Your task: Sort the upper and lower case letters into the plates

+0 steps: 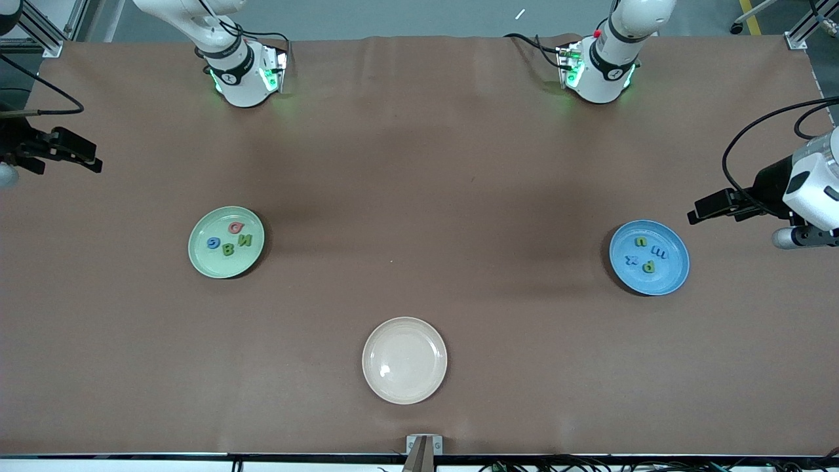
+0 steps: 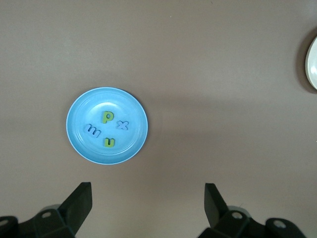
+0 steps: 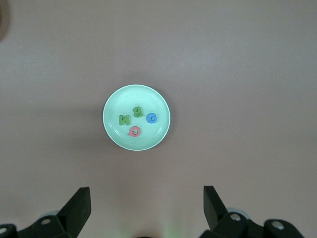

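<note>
A: What's in the pale green round plate (image 1: 226,242)?

B: From my console, four capitals: the chunky pink Q (image 1: 235,227) at its 12 o'clock, the green N (image 1: 245,240) at 3, the green B (image 1: 227,249) at 6 and the blue G (image 1: 214,243) at 9, going by the front view. The right wrist view reads each shape more plainly than the front view does.

A: And the bright blue round plate (image 1: 649,257)?

B: Four small letters: green n (image 1: 642,242), blue m (image 1: 659,253), blue x (image 1: 632,259), green p (image 1: 648,267). That plate sits toward the left arm's end of the brown table (image 1: 419,164).

A: Grippers?

B: I see the left gripper (image 2: 147,201) high over the table beside the blue plate, jaws spread wide, nothing between them. The right gripper (image 3: 146,202) hangs the same way by the green plate, fingers apart and empty.

A: Anything else?

B: A cream-white round plate (image 1: 404,360), nearest the front camera; only the front view shows it whole, while the left wrist view catches just its edge.
</note>
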